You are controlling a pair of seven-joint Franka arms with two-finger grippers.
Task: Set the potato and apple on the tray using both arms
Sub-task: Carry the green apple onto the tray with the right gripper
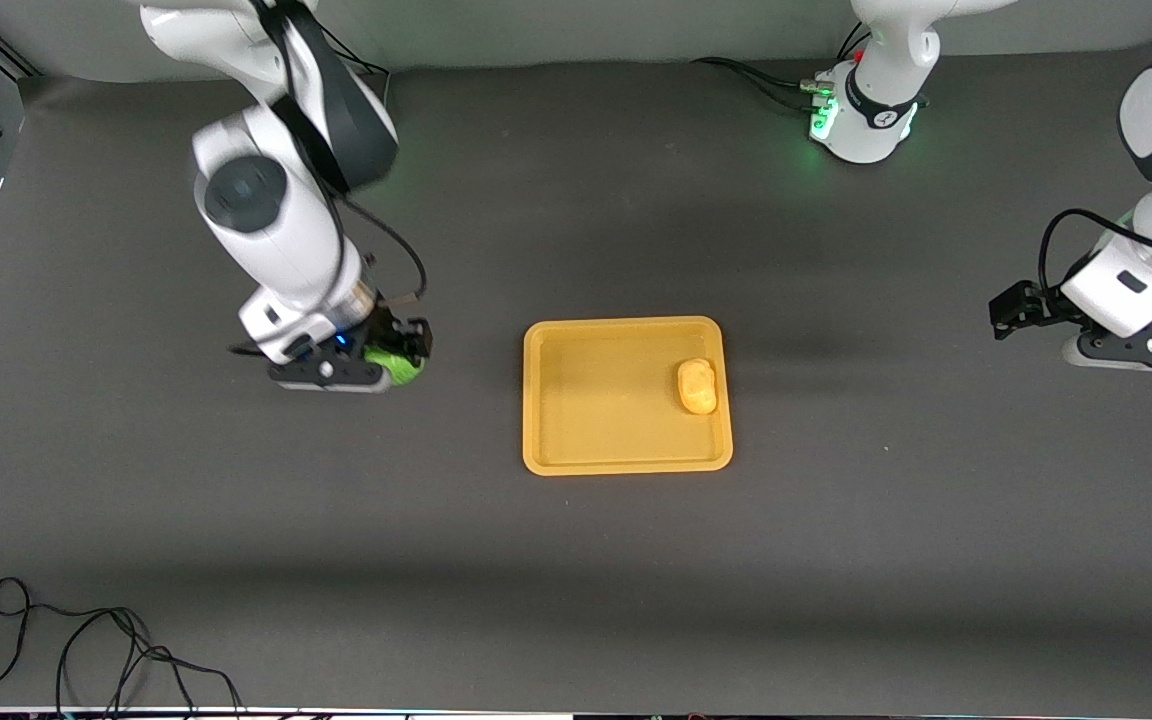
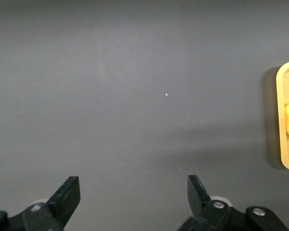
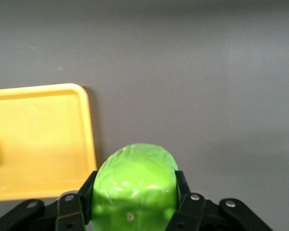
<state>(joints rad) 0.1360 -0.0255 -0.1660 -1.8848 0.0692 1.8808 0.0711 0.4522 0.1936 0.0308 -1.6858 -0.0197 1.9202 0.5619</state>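
The loose black cable (image 1: pixel 86 650) coils on the table (image 1: pixel 576 560) nearest the front camera, toward my right arm's end, well clear of anything I have to do. Farther in sits the tray (image 1: pixel 556 450), flat in the middle of the table, with the potato (image 1: pixel 697 386) already lying on it close to the rim at my left arm's end, so I judge that half of the job done. My right gripper (image 1: pixel 398 362) is clamped on the apple (image 1: pixel 394 364), its fingers (image 3: pixel 89 192) pressing the green skin from both sides, over bare table beside the tray toward my right arm's end; the apple is lifted well clear of the surface. Holding it across its widest part should keep a round thing from rolling out. The tray floor on the side facing the apple is bare, and nothing stands between them except the low rim, which I must clear. My left gripper (image 2: pixel 134 195) waits with its fingers spread wide and empty, over bare table well apart from the tray, out of the way.
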